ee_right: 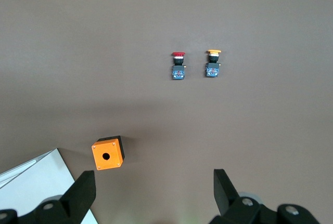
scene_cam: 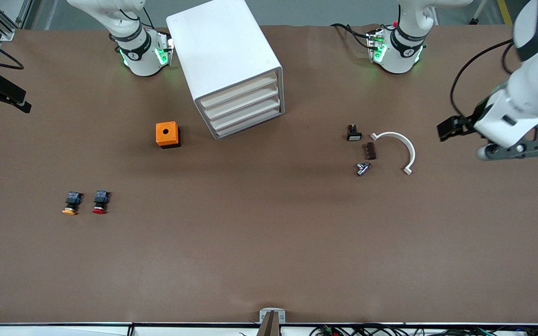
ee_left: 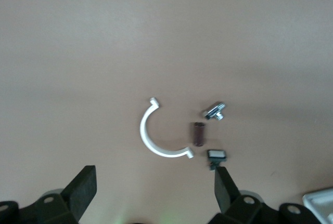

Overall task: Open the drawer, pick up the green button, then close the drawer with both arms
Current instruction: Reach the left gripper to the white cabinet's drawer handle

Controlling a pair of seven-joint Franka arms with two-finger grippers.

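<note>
The white drawer cabinet [scene_cam: 224, 56] stands at the robots' side of the table between the two bases, with all its drawers [scene_cam: 243, 109] shut. No green-capped button shows in any view. My left gripper [scene_cam: 451, 127] hangs open and empty, high over the left arm's end of the table. In the left wrist view, its fingers [ee_left: 83, 185] are wide apart. My right gripper [scene_cam: 14, 99] hangs open and empty, high at the right arm's end. In the right wrist view [ee_right: 153, 177], an orange box [ee_right: 107, 153] lies beyond its left fingertip.
The orange box [scene_cam: 167, 134] with a round hole sits beside the cabinet. A yellow-capped button [scene_cam: 71, 204] and a red-capped button [scene_cam: 100, 202] lie nearer the front camera. A white C-shaped piece [scene_cam: 402, 144], a white-topped black part [scene_cam: 353, 133], a brown block [scene_cam: 370, 150] and a metal piece [scene_cam: 363, 168] lie toward the left arm's end.
</note>
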